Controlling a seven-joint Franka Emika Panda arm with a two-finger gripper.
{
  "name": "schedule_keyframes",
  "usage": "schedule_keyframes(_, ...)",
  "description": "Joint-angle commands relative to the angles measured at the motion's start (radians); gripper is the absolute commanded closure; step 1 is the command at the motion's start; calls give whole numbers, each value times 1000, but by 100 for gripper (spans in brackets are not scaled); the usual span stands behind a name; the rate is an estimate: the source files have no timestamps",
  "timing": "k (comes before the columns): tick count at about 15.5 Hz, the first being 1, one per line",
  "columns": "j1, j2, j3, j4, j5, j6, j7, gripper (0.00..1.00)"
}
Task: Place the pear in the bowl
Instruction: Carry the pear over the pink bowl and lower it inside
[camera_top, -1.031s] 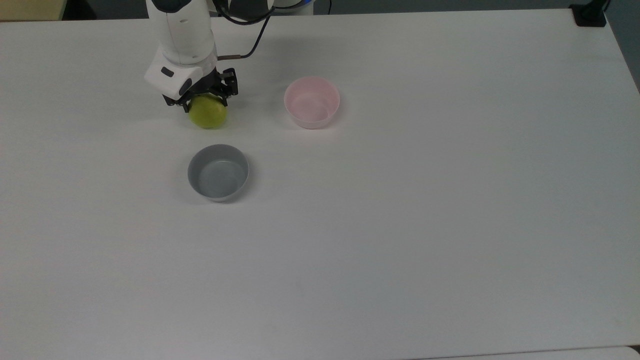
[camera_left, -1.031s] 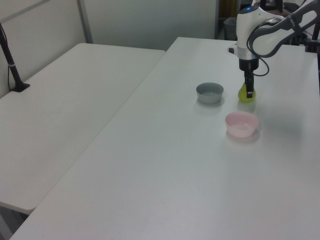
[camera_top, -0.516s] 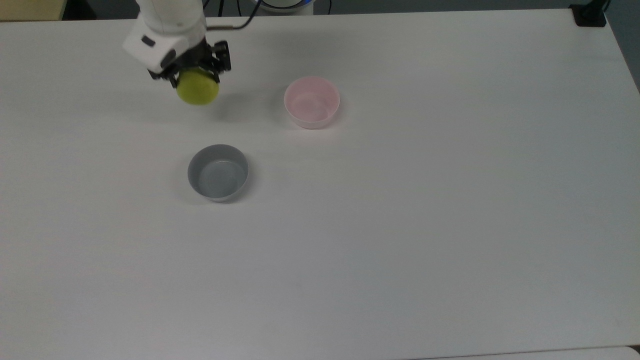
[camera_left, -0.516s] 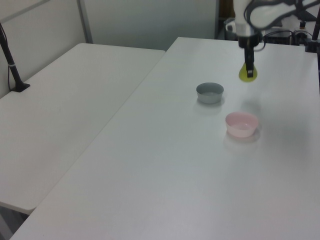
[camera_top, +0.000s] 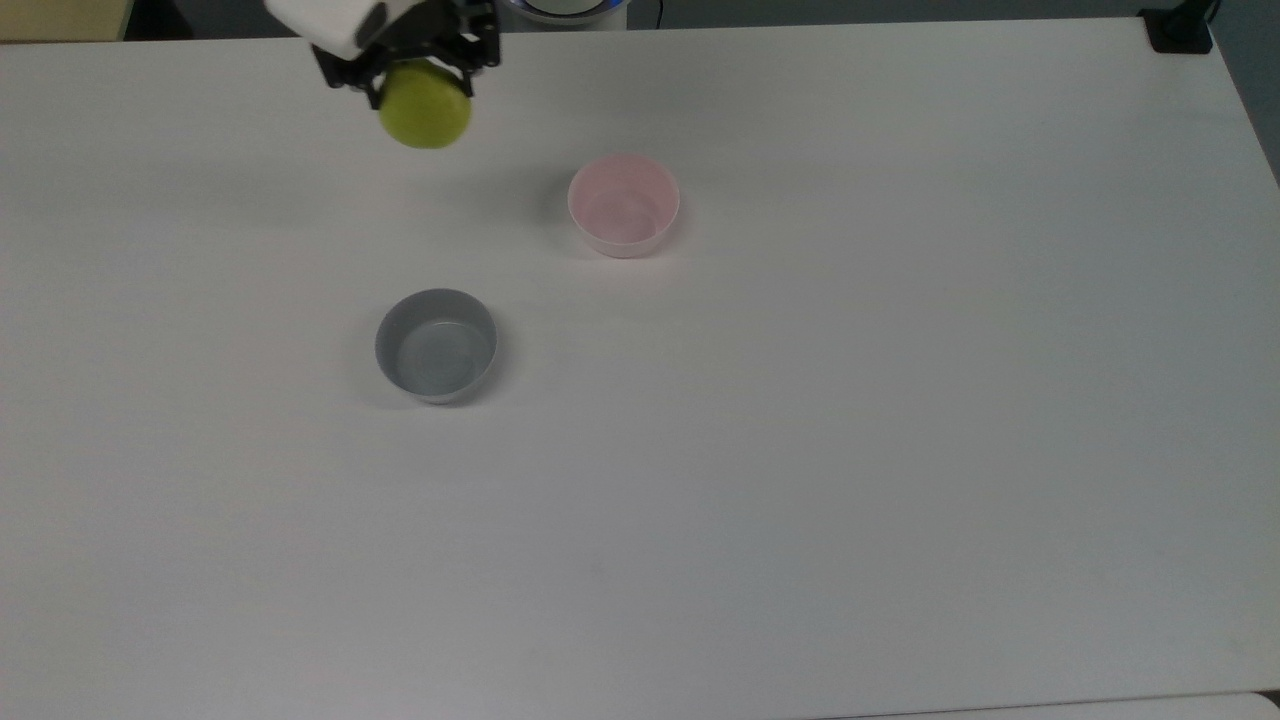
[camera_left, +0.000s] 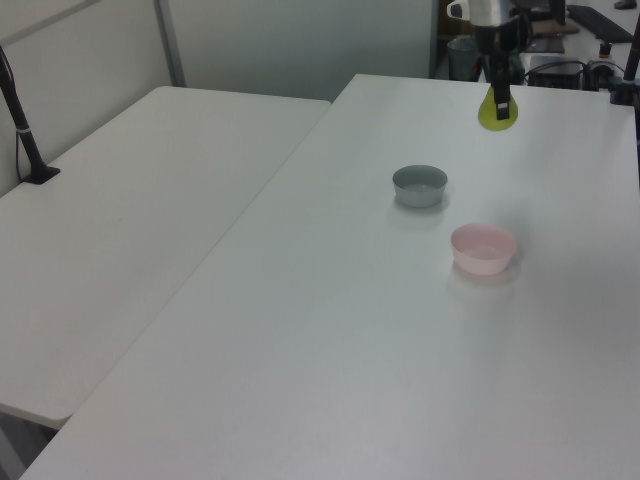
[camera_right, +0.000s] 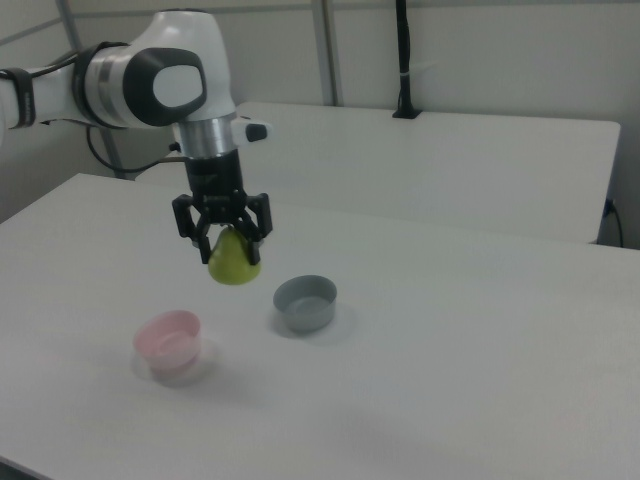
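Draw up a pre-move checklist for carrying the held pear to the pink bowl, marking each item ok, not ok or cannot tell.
1. Gripper shut on the small yellow-green pear: ok.
2. Pear lifted off the white table: ok.
3. Round pale pink bowl empty and upright: ok.
4. Pear above the pink bowl: not ok.
5. Round grey bowl off the straight path in the top view: ok.
6. Grip firmness: cannot tell.
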Motion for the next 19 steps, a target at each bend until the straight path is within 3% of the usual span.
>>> schedule_keyframes(1,113,-15,-6,-5,25,-40,111,49)
schedule_keyframes(7,275,-19,-7,-70,42,-35,231,49)
schedule_keyframes(9,293,-18,-6,-118,42,-18,239,49)
schedule_keyframes(15,302,4,-6,-274,40,242,242,49)
schedule_keyframes(19,315,45,-6,-288,37,290,259,48)
